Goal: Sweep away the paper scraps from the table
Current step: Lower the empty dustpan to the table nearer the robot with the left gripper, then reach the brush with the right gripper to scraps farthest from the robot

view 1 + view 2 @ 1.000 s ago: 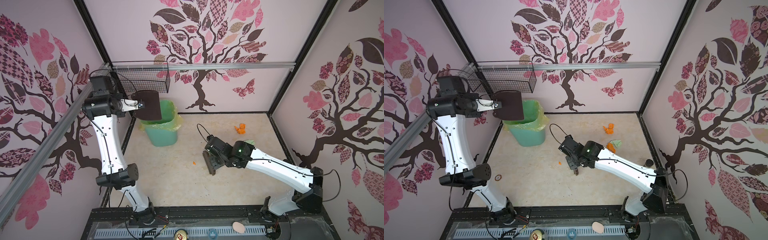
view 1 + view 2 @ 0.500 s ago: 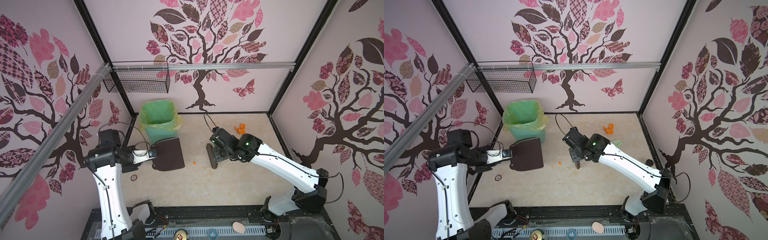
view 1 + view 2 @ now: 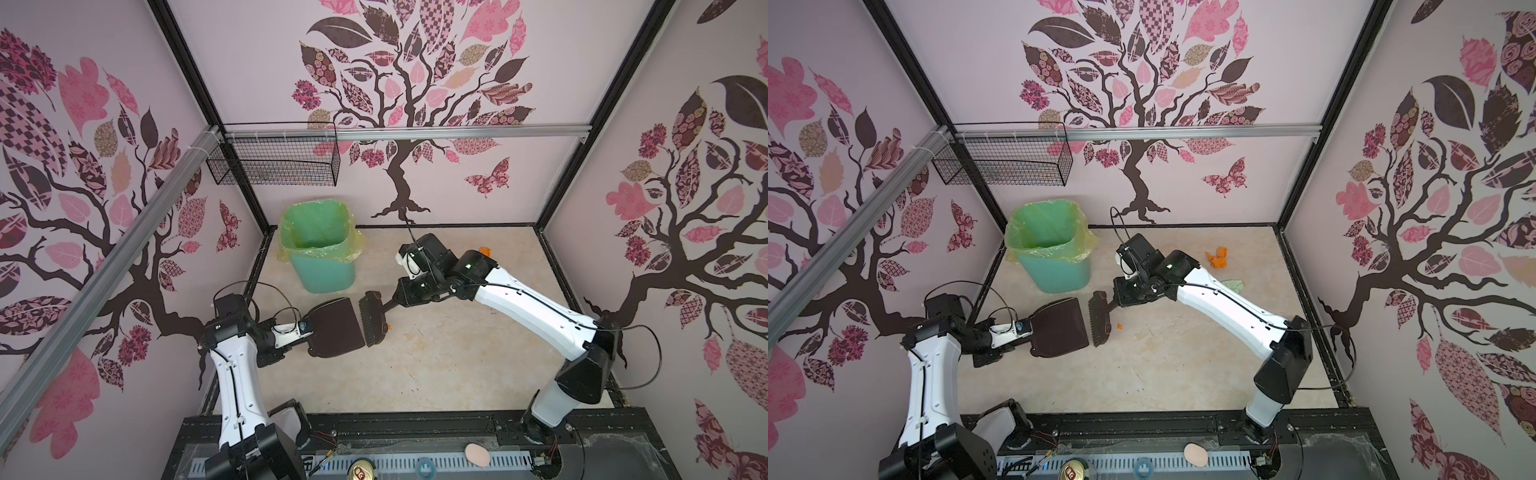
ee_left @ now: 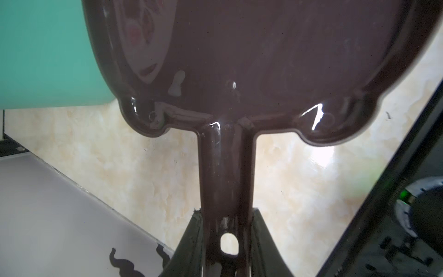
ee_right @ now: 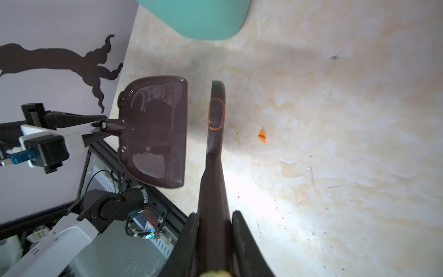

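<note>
Left gripper [image 4: 225,230] clamped on the dustpan [image 3: 334,328] handle, with the pan at left-centre of the table [image 3: 436,365], just nearer than the green bin [image 3: 322,266]. Right gripper [image 5: 213,227] closed tight on the brush [image 3: 372,318] handle, its bristle head just right of the pan's open edge. Paper scraps [image 3: 1218,257]: orange cluster far right, mint piece [image 3: 1234,286] beside the right arm, one orange bit [image 3: 1119,326] just right of the brush.

The left arm [image 3: 235,374] and right arm [image 3: 536,311] had white shells between black joints, thin black cables [image 3: 660,351] trailing, and a green light [image 3: 468,265] near the right wrist.
</note>
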{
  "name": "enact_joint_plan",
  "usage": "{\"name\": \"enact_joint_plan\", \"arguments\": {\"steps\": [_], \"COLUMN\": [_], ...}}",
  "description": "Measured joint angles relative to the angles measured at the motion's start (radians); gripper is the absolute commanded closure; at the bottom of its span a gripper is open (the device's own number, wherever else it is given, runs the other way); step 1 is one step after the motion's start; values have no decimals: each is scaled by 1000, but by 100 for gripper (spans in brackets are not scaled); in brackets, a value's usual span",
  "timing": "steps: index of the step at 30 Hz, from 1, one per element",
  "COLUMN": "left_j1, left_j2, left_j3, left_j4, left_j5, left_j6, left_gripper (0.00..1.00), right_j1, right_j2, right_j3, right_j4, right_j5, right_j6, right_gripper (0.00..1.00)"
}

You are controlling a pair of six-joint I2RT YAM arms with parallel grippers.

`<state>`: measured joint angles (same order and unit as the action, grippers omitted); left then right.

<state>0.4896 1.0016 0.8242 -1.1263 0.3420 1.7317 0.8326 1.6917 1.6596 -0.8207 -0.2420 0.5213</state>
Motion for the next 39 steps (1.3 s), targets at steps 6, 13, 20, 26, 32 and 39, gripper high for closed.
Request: {"name": "enact_joint_plan", "arguments": {"steps": [6,13,20,26,32,39], "left_j1": [1,1,-13,-82,-187,-251], "left_j2": [57,165,173,182,182,254], "left_j3": [-157,-156,-155,-159,-166,-129], "left_j4": [173,263,296,325,333,323], "left_j5": [19,8,-9,-65,-135,-174], "left_j6": [6,20,33,41,29,-29], "left_gripper": [100,100,100,100,100,100], "right_j1": [-50,-113,-232,-280,-273,-273], "right_j2": [63,45,-98,-176,-168,-43], "right_j3": [-76,-162,-293,-287,-25,664], "right_j4": [67,89,45,-89,-344,-490], "right_j5": [-99,-131,-141,-49,135,568], "right_j6": [29,18,-25,-80,-142,-250], "right_gripper": [100,100,100,100,100,100]}}
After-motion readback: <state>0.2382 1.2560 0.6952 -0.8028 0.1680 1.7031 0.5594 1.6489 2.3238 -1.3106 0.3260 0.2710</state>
